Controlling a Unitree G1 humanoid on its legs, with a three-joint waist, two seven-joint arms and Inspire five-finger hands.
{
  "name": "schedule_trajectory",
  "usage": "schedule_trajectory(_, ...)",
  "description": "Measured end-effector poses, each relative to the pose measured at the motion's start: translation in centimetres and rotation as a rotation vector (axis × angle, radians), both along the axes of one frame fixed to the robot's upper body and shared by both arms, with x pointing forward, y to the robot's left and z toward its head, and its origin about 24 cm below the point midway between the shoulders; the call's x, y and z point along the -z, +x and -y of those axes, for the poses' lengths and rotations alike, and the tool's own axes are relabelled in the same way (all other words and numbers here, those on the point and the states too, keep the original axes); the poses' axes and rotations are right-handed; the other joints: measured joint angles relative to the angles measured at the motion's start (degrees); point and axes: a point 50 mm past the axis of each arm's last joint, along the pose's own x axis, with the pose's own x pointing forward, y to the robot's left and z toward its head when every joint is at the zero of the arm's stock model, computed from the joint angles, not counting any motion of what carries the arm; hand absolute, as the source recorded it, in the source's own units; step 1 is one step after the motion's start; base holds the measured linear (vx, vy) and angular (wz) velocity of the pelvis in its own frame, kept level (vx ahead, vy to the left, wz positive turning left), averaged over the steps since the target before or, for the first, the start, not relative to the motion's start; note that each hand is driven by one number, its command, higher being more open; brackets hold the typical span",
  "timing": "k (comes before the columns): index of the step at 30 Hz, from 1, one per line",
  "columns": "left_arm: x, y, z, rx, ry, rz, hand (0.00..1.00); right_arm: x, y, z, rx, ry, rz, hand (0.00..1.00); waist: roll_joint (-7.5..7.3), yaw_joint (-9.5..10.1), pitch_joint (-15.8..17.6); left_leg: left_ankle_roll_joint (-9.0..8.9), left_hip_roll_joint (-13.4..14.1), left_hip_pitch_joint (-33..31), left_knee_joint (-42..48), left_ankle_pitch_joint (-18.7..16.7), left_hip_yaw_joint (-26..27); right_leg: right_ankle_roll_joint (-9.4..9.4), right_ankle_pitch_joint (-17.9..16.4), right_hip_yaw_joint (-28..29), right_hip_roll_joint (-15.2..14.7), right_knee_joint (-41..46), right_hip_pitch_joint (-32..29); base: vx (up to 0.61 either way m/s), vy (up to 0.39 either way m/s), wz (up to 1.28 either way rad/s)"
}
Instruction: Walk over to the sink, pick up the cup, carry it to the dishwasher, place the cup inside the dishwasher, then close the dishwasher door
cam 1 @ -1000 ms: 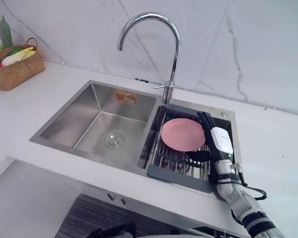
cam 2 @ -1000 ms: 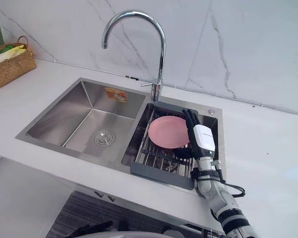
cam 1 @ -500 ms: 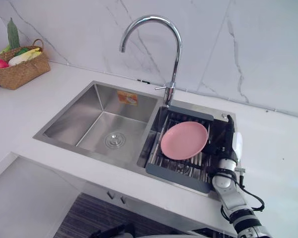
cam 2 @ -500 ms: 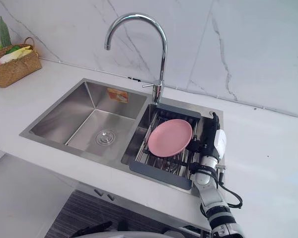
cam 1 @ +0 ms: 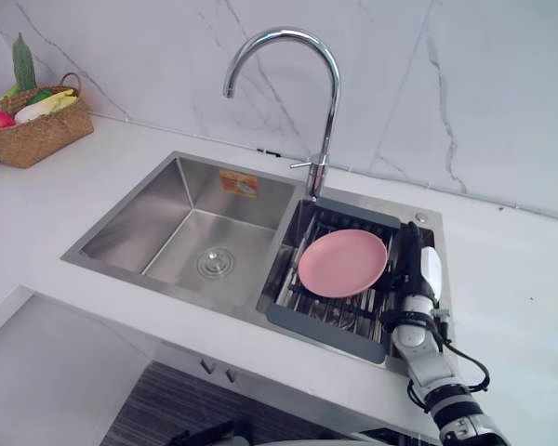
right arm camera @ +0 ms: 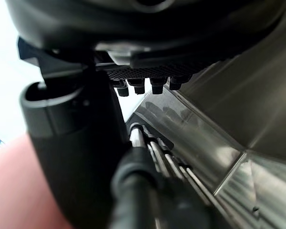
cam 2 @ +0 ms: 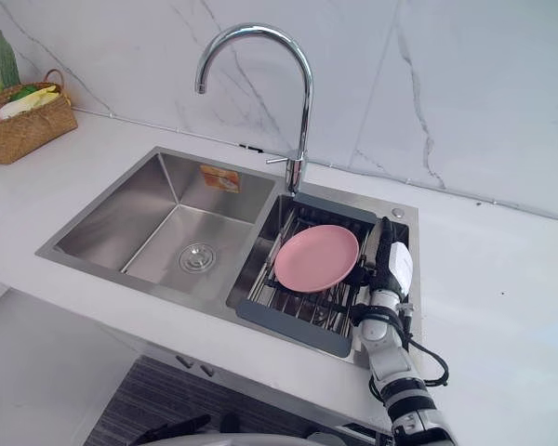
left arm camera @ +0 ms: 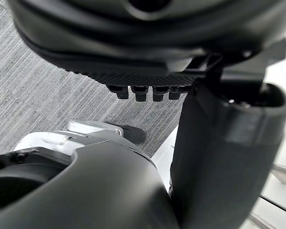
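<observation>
Where a dark-framed drain rack [cam 1: 325, 323] sits in the right basin of the steel sink [cam 1: 181, 237], a pink plate [cam 1: 342, 263] rests at a tilt on its wires, hollow face up.

Right hand [cam 1: 417, 265]: stands edge-on between the plate's right rim and the basin's right wall. Its fingers are straight and point toward the back wall, and its white cover is turned away from the plate. The fingers are spread open, holding nothing.

Right wrist view: the thumb [right arm camera: 71, 152] lies just beside the plate's pink edge, with the rack wires running past it. Whether thumb and plate actually touch cannot be settled.

Left hand [left arm camera: 133, 43]: in its own wrist view it hangs over grey ribbed flooring [left arm camera: 47, 95], fingers relaxed, holding nothing.

Surroundings:
- A chrome gooseneck faucet [cam 1: 327, 102] rises behind the divider between the basins.
- The left basin has a round drain [cam 1: 214, 262] and an orange sticker [cam 1: 235, 182] on its back wall.
- A woven basket [cam 1: 37, 135] of vegetables stands on the white countertop [cam 1: 511, 279] at far left, well apart from the sink.
</observation>
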Motion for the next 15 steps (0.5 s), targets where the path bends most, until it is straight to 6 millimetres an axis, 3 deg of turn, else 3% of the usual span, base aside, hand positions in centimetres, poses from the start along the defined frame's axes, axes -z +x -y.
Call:
schedule_trajectory(7,0.0,0.1,-0.1,-0.001,0.001,0.003,1.00,-0.7,0.0,-0.3,-0.115,-0.239,0.031,1.00,-0.37,0.02,0.1,-0.23,0.1,-0.1,0.0,-0.1,0.0,0.27,0.0,0.0,0.1,0.2,0.0,0.00,0.000,0.00)
schedule_trajectory(15,-0.1,0.4,-0.1,-0.001,-0.002,0.018,1.00,-0.7,-1.1,-0.7,-0.199,-0.354,0.092,1.00,-0.81,0.71,0.5,-0.46,0.5,-0.1,0.0,-0.4,0.5,0.28,-0.2,0.6,0.4,0.4,-0.5,0.00,0.000,-0.03)
